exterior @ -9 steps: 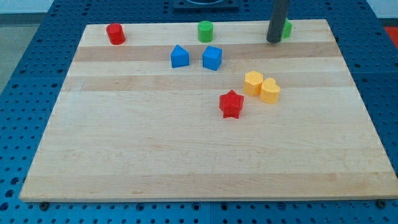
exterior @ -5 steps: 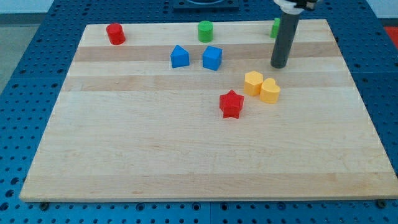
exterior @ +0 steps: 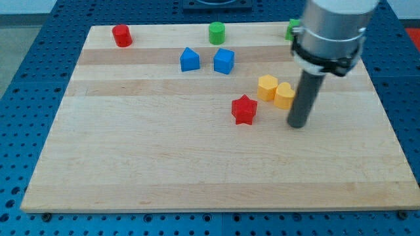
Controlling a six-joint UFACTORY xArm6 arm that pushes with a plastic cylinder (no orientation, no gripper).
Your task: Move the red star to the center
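Observation:
The red star (exterior: 244,109) lies on the wooden board (exterior: 164,164), a little right of the board's middle. My tip (exterior: 298,124) rests on the board to the star's right and slightly below it, about a block and a half away, not touching it. The rod rises from there and hides part of a yellow block (exterior: 285,96). The arm's grey body fills the view's top right.
Two yellow blocks, one a hexagon (exterior: 267,87), sit up and right of the star. Two blue blocks (exterior: 189,59) (exterior: 224,61) lie above it. A red cylinder (exterior: 121,35) is top left, a green cylinder (exterior: 216,32) top middle, another green block (exterior: 292,28) partly hidden behind the arm.
My tip has moved from the board's top edge near the green block down past the yellow blocks to the right of the red star. No block has moved.

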